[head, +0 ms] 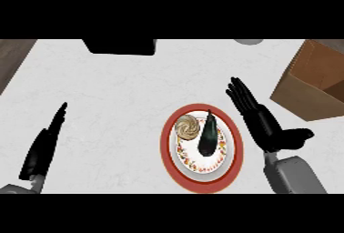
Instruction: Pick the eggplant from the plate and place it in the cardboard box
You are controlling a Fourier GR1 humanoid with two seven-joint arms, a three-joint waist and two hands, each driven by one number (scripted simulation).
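Fingers of the right robot hand are stretched out straight and close together, pointing away and slightly to the left, with the thumb spread out to the right. This robot hand is open and holds nothing. It hangs just beside the right rim of the plate; whether it touches the rim cannot be told. Its grey forearm comes in from the lower right.

On the plate, which has a red rim and a white centre with a flowered border, lies the eggplant. It is dark and long, its narrow end pointing away from the robot and its thicker end nearer, on the right half of the white centre. Just beside it on the left sits a round brown swirled bun.

Beyond the right robot hand, at the right edge of the white table, stands the cardboard box, open at the top and partly cut off by the view's edge. It is apart from the plate.

The left robot hand rests open at the left side, seen edge-on, fingers straight and pointing away, well apart from the plate.

At the table's far edge are a dark block and a small grey thing.
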